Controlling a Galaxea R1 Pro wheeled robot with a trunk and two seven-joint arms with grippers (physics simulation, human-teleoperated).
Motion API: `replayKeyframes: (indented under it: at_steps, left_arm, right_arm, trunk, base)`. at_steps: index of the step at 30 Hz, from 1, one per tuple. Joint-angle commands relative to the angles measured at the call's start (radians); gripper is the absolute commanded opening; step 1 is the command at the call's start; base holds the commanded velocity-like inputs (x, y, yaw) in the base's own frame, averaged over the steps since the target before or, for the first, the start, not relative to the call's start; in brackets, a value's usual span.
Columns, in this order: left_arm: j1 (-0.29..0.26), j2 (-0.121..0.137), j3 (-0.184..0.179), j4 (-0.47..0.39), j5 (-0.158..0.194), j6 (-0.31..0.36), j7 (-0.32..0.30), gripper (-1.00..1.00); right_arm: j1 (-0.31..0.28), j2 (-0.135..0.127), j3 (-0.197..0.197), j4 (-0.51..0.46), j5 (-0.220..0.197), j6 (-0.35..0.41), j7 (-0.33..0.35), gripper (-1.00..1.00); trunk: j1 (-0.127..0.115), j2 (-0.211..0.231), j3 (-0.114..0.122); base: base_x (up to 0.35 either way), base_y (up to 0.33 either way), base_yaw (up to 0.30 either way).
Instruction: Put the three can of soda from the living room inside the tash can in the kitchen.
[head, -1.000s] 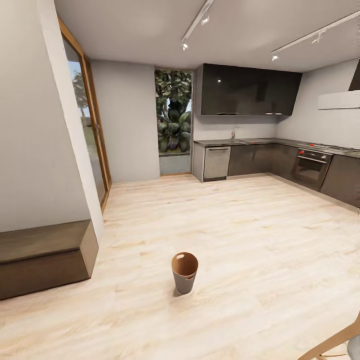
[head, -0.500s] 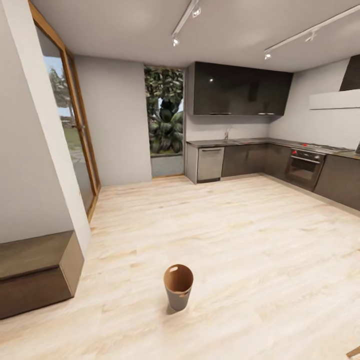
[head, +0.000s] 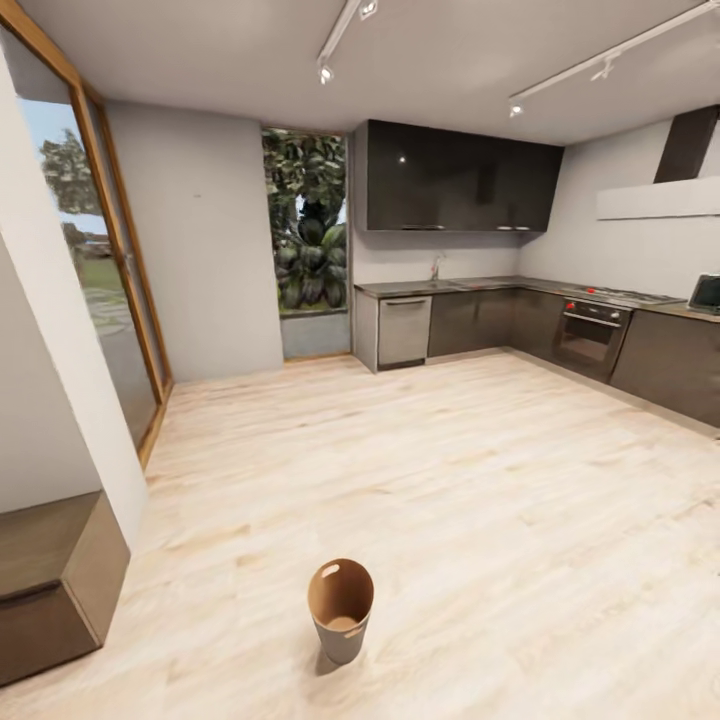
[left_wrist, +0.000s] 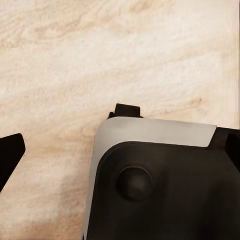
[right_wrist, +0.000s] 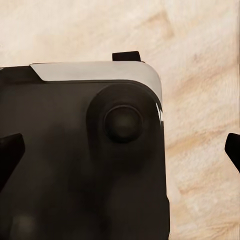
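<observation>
Head view: bin near, kitchen far

Small round grey bin with a copper-brown inside (head: 340, 622) stands upright on the pale wood floor (head: 480, 480), near. Dark grey kitchen cabinets (head: 500, 320) line the far right wall. Wrist views show both grippers' dark fingertips spread wide, empty
</observation>
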Motion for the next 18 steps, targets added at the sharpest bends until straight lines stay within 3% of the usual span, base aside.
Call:
replayKeyframes:
  at_steps: [1,18]
  left_arm:
    - [0.0,0.0,0.0,0.0,0.0,0.0,0.0,1.0]
    - [0.0,0.0,0.0,0.0,0.0,-0.001,0.001,1.0]
  right_arm:
    - [0.0,0.0,0.0,0.0,0.0,0.0,0.0,1.0]
    - [0.0,0.0,0.0,0.0,0.0,0.0,0.0,1.0]
  trunk:
    - [0.0,0.0,0.0]
    - [0.0,0.0,0.001]
  base:
    - [0.337,0.0,-0.158]
    - [0.335,0.0,-0.01]
